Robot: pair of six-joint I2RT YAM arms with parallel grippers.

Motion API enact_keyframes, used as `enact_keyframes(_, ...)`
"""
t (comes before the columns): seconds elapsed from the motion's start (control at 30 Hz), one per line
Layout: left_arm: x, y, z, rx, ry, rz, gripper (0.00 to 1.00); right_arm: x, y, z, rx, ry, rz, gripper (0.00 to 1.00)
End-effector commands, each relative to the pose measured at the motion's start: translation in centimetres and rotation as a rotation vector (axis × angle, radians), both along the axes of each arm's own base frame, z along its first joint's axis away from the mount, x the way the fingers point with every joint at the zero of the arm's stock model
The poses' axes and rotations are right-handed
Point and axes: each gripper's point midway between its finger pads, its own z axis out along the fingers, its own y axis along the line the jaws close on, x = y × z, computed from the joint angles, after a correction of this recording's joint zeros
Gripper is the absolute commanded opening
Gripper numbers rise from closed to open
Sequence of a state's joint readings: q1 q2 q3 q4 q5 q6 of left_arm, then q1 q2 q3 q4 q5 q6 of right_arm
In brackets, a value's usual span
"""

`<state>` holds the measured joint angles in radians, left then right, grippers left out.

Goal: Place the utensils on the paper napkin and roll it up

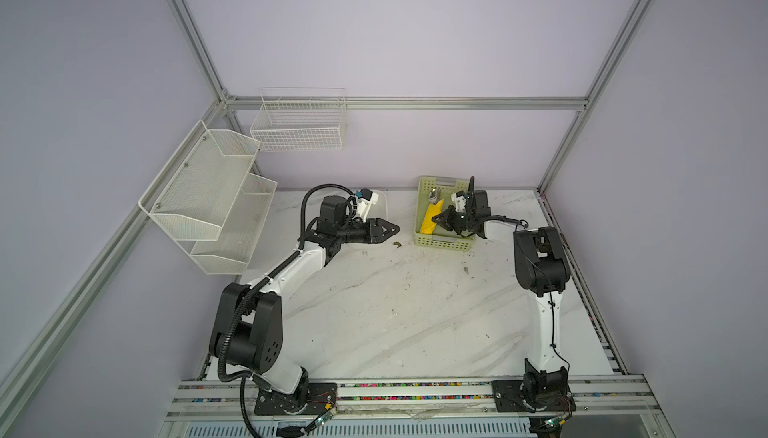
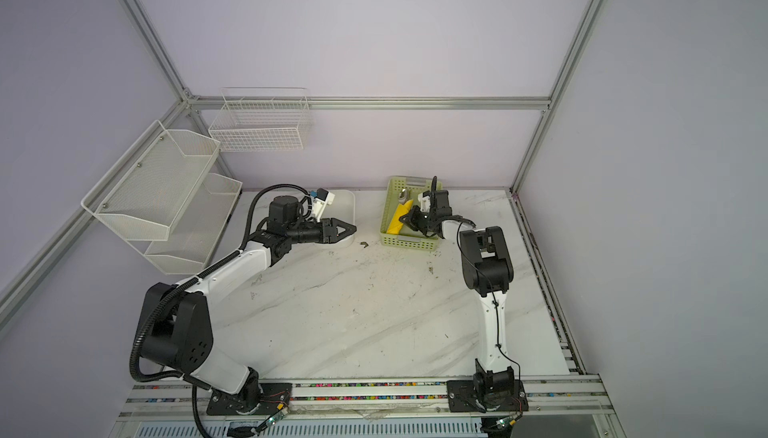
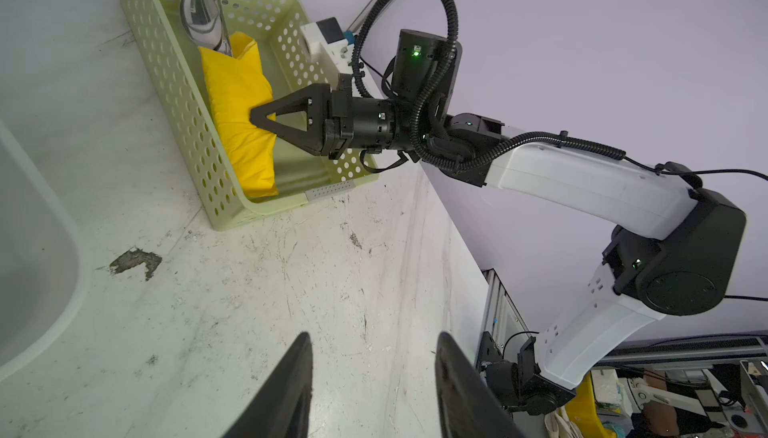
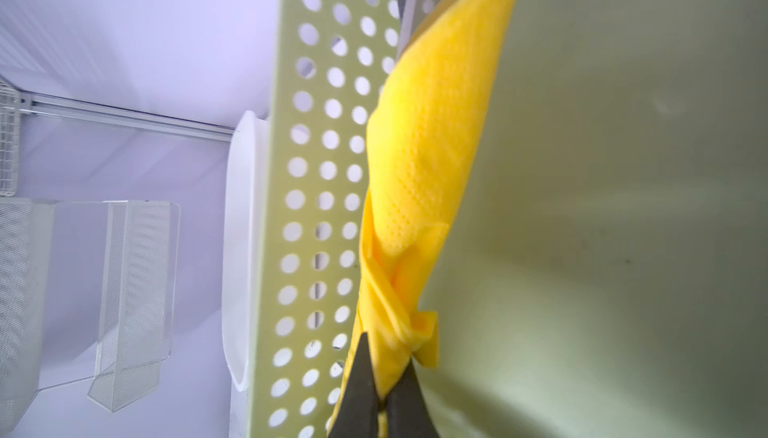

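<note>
The yellow paper napkin [image 1: 430, 220] [image 2: 397, 220] lies bunched inside the pale green basket [image 1: 444, 243] [image 2: 409, 243], along its left wall. My right gripper [image 1: 436, 219] [image 2: 402, 218] [image 3: 255, 116] [image 4: 388, 351] reaches into the basket and is shut on a pinched fold of the napkin [image 3: 239, 137] [image 4: 428, 145]. Silver utensils [image 1: 433, 196] [image 3: 201, 12] poke out at the napkin's far end; their handles are hidden. My left gripper [image 1: 395, 229] [image 2: 353, 229] [image 3: 374, 336] hovers open over the table left of the basket, with nothing between its fingers.
A white tray [image 2: 347, 207] [image 3: 41, 249] sits under and behind the left arm. A white mesh shelf [image 1: 208, 191] and a wire basket [image 1: 299, 124] hang on the walls at the back left. A dark scrap [image 1: 397, 243] lies on the marble table near the basket [image 3: 174, 83].
</note>
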<state>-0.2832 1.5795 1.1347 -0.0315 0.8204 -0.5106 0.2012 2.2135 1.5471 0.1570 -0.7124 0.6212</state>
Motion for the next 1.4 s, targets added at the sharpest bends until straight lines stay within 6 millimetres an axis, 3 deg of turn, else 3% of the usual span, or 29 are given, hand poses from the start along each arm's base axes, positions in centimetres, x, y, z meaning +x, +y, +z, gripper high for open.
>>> enact_keyframes(0.0, 0.3, -0.1, 4.5, -0.032, -0.143, -0.012, 0.47, 0.8, 0.2, 6.6, 0.043, -0.213, 0.040, 0.00)
enact_keyframes(0.2, 0.5, -0.1, 5.0, -0.047, -0.152, -0.010, 0.47, -0.4, 0.6, 11.3, 0.058, -0.354, 0.091, 0.00)
enact_keyframes(0.3, 0.8, -0.1, 6.1, -0.065, -0.178, -0.006, 0.47, -2.1, 0.7, 15.4, 0.071, -0.495, 0.135, 0.00)
enact_keyframes(0.43, 1.3, -0.2, 7.9, -0.095, -0.217, -0.009, 0.49, -5.1, 1.3, 19.1, 0.074, -0.618, 0.231, 0.00)
enact_keyframes(0.63, 1.7, -0.7, 11.7, -0.198, -0.286, -0.050, 0.51, -11.3, 4.2, 23.3, 0.126, -0.761, 0.426, 0.00)
enact_keyframes(0.8, 0.8, -1.2, 15.9, -0.305, -0.381, -0.114, 0.55, -16.0, 6.8, 25.4, 0.168, -0.833, 0.569, 0.00)
enact_keyframes(0.9, 0.3, -1.2, 17.3, -0.338, -0.413, -0.138, 0.55, -18.0, 7.7, 26.3, 0.190, -0.864, 0.615, 0.00)
enact_keyframes(1.07, -0.5, -1.3, 17.2, -0.362, -0.399, -0.165, 0.56, -20.0, 8.4, 27.8, 0.245, -0.908, 0.643, 0.00)
enact_keyframes(1.37, -1.7, -1.3, 17.1, -0.434, -0.381, -0.192, 0.54, -21.9, 10.3, 28.0, 0.299, -0.931, 0.717, 0.00)
